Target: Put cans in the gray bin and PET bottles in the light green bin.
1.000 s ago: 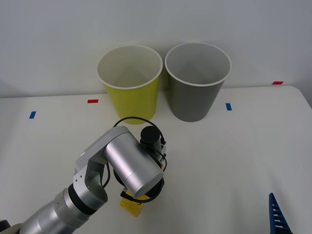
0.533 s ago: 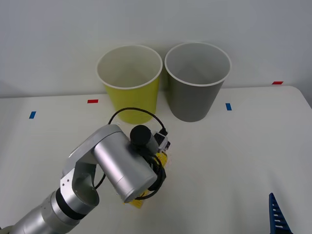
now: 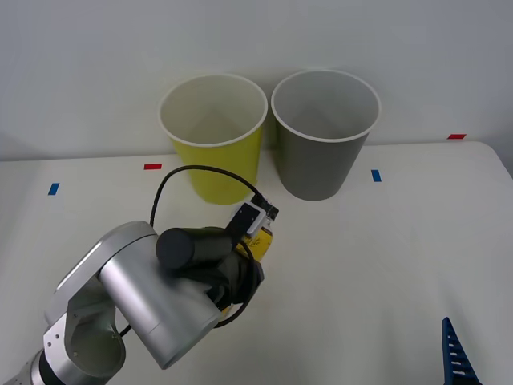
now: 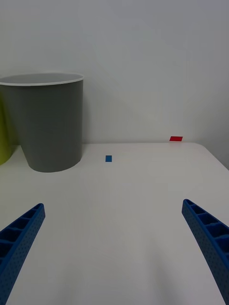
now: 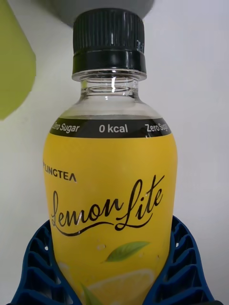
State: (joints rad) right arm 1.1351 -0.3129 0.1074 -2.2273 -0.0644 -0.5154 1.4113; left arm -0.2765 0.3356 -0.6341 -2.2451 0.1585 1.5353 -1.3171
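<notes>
Left wrist view showing the bottle point(image 5: 110, 190) clamped in the left gripper point(image 5: 112, 267) — carrying step under way, bottle hanging just before the green bin point(image 3: 213, 136); next, lifting over that rim — not the gray bin point(image 3: 325, 132); right gripper point(image 4: 114, 248) idling, spread wide.

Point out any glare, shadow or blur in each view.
Left wrist view: a white glint on the clear neck of the PET bottle, label sharp, light green bin behind blurred. Front view: soft shadow under the left arm. Right wrist view: even light, gray bin sharp.
</notes>
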